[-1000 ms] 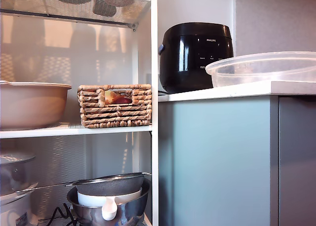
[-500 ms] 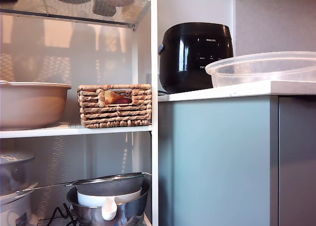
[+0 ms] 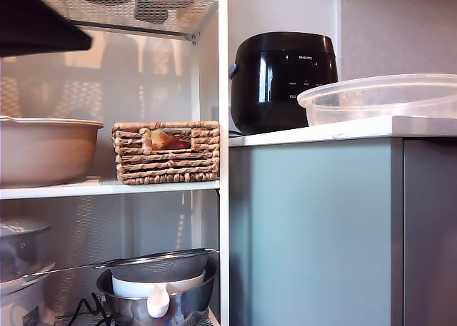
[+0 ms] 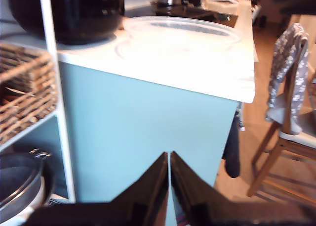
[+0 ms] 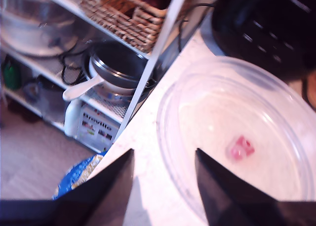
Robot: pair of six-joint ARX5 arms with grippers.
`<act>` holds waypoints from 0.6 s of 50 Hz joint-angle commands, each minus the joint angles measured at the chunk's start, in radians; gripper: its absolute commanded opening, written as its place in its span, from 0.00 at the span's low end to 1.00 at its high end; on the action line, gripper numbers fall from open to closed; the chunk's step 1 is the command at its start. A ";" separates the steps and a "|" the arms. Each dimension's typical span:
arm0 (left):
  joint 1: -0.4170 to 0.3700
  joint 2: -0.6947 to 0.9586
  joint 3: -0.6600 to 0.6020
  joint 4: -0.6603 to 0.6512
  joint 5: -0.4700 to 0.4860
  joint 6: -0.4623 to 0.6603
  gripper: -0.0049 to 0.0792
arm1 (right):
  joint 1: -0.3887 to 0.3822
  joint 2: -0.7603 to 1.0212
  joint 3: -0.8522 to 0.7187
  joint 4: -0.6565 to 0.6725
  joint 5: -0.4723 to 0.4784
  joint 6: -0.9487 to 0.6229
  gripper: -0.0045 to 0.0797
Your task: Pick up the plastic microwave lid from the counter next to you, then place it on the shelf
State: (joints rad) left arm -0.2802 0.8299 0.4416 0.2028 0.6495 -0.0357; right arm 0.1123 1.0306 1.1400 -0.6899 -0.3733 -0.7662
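**Tools near the lid, nothing grabbed**

Tool-wise: my first tool has its jaws pinched right together, nothing between them, hanging low in front of the pale blue cabinet face. My second tool is spread wide, hovering above the worktop right at the rim of the plastic microwave lid, not touching it as far as I can see.

In the exterior view the lid sits rim-up on the white worktop around 2 o'clock, just beside the black cooker. You can see its little red spot in the second wrist view.

Shelf is over at 9 o'clock, carrying a beige bowl and a wicker basket. Something dark and blurry pokes in at 10 o'clock; can't tell which arm.
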 commanded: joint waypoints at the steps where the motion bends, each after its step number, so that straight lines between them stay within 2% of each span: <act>1: -0.011 0.032 0.035 0.015 0.000 -0.010 0.04 | 0.010 0.074 0.052 -0.049 0.025 -0.041 0.53; 6: -0.031 0.073 0.068 0.015 0.000 -0.017 0.04 | 0.029 0.165 0.130 -0.127 0.074 -0.081 0.53; 14: -0.052 0.129 0.110 0.016 -0.003 -0.017 0.05 | 0.034 0.275 0.223 -0.169 0.139 -0.155 0.53; 30: -0.097 0.246 0.161 0.092 -0.003 -0.017 0.05 | 0.034 0.408 0.291 -0.191 0.156 -0.186 0.53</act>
State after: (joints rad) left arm -0.3683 1.0615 0.5865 0.2749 0.6456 -0.0494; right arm 0.1394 1.4086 1.4269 -0.8783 -0.2192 -0.9474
